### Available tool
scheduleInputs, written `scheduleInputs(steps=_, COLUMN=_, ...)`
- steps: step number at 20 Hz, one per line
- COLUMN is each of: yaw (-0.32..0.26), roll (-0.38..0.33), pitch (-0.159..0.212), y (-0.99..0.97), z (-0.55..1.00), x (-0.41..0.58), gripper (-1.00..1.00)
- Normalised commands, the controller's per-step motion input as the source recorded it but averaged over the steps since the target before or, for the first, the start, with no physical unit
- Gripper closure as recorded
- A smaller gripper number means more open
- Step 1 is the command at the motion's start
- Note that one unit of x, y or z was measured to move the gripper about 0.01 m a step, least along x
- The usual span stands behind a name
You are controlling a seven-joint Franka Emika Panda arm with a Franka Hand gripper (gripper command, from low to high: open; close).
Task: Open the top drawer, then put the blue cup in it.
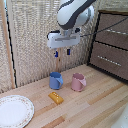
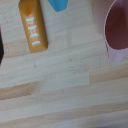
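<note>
One orange bar point(image 2: 33, 26) with unreadable white label, blue cup point(image 1: 55, 80), pink mug point(image 1: 78, 82), gripper point(image 1: 62, 52) empty, parted.

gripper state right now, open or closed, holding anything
Gripper: jaws open, holding nothing, hanging above the blue cup.

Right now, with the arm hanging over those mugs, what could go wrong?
The pink mug stands close beside the blue cup, so the gripper coming down might bump or grab the wrong one. The orange bar lies just in front and could get knocked. The top drawer looks shut, so a cup carried over now would have nowhere to go.
</note>
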Motion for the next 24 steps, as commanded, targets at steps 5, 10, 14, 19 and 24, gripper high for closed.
scheduleInputs(steps=5, yaw=0.033, roll=-0.236, pitch=-0.044, y=-0.27, z=0.46, x=0.0, gripper=-1.0)
scheduleInputs(steps=10, yaw=0.014, roll=-0.16, pitch=-0.038, y=-0.33, z=0.68, x=0.0, gripper=-1.0)
scheduleInputs(steps=14, yaw=0.027, roll=-0.248, pitch=-0.047, y=-0.38, z=0.37, x=-0.001, gripper=-1.0)
scheduleInputs(steps=19, yaw=0.05, roll=-0.343, pitch=-0.037, y=-0.37, z=0.07, x=-0.05, gripper=-1.0)
scheduleInputs(steps=24, yaw=0.052, roll=-0.375, pitch=0.0, y=-0.3, z=0.0, x=-0.124, gripper=-1.0)
